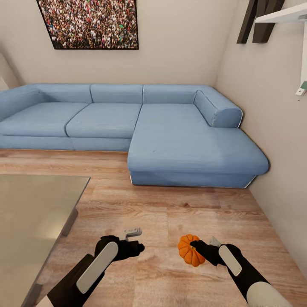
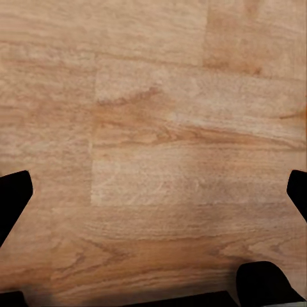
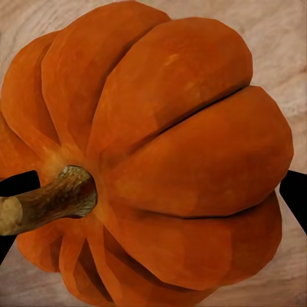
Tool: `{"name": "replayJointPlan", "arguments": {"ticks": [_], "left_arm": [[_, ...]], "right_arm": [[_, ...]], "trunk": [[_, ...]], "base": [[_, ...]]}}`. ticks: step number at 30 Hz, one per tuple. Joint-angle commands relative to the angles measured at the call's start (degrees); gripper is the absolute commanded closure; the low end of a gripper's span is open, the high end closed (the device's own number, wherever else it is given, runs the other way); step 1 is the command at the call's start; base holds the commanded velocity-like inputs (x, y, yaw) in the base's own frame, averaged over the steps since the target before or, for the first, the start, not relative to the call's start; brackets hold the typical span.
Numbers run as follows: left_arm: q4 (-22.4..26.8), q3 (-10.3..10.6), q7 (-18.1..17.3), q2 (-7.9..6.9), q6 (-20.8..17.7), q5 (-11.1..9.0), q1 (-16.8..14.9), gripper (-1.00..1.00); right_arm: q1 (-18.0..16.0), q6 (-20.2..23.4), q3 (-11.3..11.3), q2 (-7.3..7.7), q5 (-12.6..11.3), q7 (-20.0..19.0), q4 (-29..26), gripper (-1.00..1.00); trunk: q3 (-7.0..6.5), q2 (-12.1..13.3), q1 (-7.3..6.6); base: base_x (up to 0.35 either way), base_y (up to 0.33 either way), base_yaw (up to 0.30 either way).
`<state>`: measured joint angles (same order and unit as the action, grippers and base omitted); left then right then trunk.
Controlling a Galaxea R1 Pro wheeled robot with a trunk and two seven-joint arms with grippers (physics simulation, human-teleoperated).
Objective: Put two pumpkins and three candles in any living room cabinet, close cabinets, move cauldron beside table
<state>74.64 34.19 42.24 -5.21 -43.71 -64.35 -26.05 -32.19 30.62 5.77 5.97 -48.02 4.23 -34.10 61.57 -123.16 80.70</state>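
Observation:
A ribbed orange pumpkin with a short brown stem sits between the fingers of my right gripper, which is shut on it over the wooden floor. In the right wrist view the pumpkin is seen close up, with a dark fingertip at each side and the stem pointing sideways. My left gripper hangs open over bare floor boards, holding nothing; the left wrist view has its fingertips wide apart. The other pumpkin, the candles, the cabinet and the cauldron are out of view.
A glass-topped low table stands at the left, close to my left arm. A large blue corner sofa fills the back and reaches the right wall. Wooden floor lies between them.

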Motion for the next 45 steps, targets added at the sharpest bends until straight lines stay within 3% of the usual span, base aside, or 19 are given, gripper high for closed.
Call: {"name": "replayJointPlan", "arguments": {"ticks": [1,8,23,32,40,45], "left_arm": [[0.06,0.2,0.64,-0.19,0.0,-0.56,-0.06,-1.0],[-0.1,-0.73,0.74,-1.11,-1.38,-0.6,-0.06,-1.0],[-0.29,-0.01,0.74,-0.81,-1.57,-0.85,-0.06,-1.0],[-1.47,-0.34,0.74,-0.57,-3.65,-0.73,-0.06,-1.0],[-1.51,0.0,0.71,-0.53,-3.77,-0.69,-0.06,-1.0],[-1.45,0.1,0.66,-0.59,-3.81,-0.75,-0.06,-1.0]], "right_arm": [[-0.1,0.02,0.36,0.08,-0.61,0.34,-0.09,1.0],[-0.42,0.42,0.12,0.09,-0.66,0.17,-0.09,1.0],[-0.45,0.59,-0.28,0.05,-0.78,0.26,-0.09,1.0],[-0.48,0.58,-0.39,0.01,-0.6,0.42,-0.16,1.0],[-0.46,0.48,-0.32,-0.01,-0.58,0.45,-0.17,1.0],[-0.46,0.41,-0.32,-0.04,-0.58,0.43,-0.17,1.0]], "trunk": [[0.05,-0.02,-0.01],[-1.21,2.79,-1.55],[-3.9,8.8,-4.84],[-5.53,12.41,-6.82],[-7.57,15.62,-8.57],[-8.04,15.62,-8.57]], "base": [[0.0,0.0,0.0],[0.0,0.0,0.0],[0.0,0.0,0.0],[0.0,0.0,0.0],[0.0,0.0,0.0],[0.0,0.0,0.0]]}}
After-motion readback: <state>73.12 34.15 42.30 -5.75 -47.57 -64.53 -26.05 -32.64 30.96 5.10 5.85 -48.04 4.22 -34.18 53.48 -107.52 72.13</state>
